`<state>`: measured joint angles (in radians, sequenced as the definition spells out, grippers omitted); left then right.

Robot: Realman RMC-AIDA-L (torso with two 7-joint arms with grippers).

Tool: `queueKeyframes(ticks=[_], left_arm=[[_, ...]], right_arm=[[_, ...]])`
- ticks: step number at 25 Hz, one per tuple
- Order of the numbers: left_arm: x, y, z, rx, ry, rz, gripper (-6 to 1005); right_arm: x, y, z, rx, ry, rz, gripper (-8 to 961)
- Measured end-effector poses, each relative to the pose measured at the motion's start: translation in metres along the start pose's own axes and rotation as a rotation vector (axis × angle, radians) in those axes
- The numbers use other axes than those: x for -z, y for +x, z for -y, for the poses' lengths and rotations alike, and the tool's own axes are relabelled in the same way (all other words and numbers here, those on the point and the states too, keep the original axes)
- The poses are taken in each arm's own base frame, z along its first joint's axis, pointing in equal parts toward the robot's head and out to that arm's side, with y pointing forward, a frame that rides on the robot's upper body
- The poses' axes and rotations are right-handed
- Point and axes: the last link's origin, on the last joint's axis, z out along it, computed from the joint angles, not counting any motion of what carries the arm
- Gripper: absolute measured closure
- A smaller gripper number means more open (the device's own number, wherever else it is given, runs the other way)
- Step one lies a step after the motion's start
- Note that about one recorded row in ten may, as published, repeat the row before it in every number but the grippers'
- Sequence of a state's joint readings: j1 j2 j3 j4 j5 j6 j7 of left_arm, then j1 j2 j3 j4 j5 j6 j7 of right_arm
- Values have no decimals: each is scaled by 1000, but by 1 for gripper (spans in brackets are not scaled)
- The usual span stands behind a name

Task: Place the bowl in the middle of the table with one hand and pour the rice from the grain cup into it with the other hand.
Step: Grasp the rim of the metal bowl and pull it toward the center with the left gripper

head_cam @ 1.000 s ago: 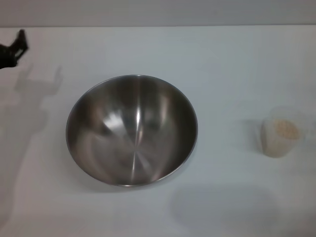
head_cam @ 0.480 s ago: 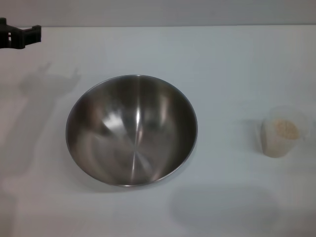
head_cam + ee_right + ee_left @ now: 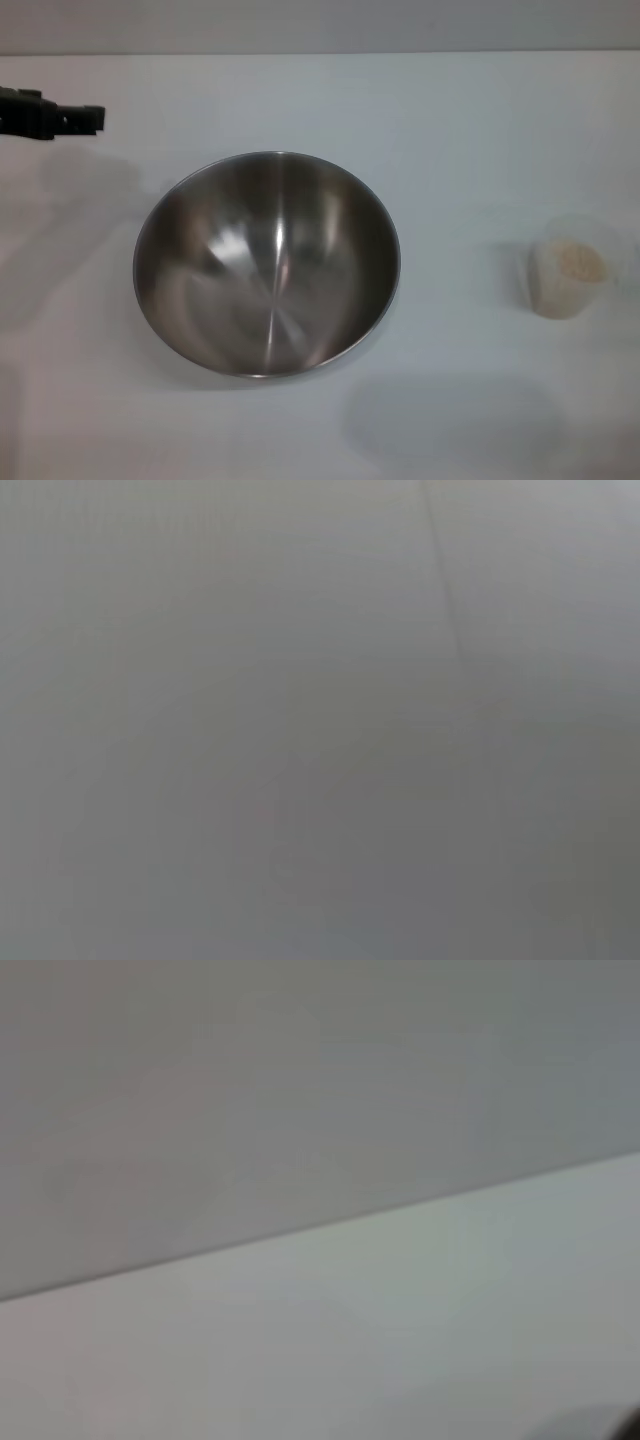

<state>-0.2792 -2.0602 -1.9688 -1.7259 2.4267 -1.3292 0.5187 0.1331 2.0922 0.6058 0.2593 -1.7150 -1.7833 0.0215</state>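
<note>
The bowl (image 3: 267, 263) is seen left of centre in the head view, upright on the table (image 3: 460, 130), mouth up and empty. The cup (image 3: 567, 274) stands at the right edge of the frame, well apart from the bowl, upright, with rice (image 3: 579, 262) filling it only part way.

The left gripper (image 3: 60, 117) is seen at the upper left of the frame, dark, above the table and well clear of the bowl rim; nothing is held by it. Whether its jaws are spread or pressed together cannot be told. The right gripper is not seen in any view. Only bare table and wall are shown by the left wrist view; the right wrist view shows a plain grey surface.

Handling, judged: the bowl is taken to be stiff, fairly light for its width, and slick on its polished steel. The wall is too wide to be spanned, so the rim should be pinched, one finger inside and one outside, at the side nearest the left gripper. Sliding on the smooth table is likely if it is pushed.

The cup is judged light, thin-walled and easily squeezed out of shape. It should be gripped gently at mid-height across the wall, so rice is not spilled before tipping.
</note>
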Motion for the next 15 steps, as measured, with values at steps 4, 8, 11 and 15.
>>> queueKeyframes(ticks=[4,8,11,15], left_arm=[[0,-9,-6,-28,-38,30,215],[0,-11,-9,-32,-54,43,209],[1,-18,-21,-55,-137,63,204],[-5,-25,-28,-71,-172,80,205]], right_arm=[[0,0,-1,-2,-3,-2,119],[0,0,-1,-2,-3,-2,120],[0,0,-1,-2,-3,-2,120],[0,0,-1,-2,-3,-2,119]])
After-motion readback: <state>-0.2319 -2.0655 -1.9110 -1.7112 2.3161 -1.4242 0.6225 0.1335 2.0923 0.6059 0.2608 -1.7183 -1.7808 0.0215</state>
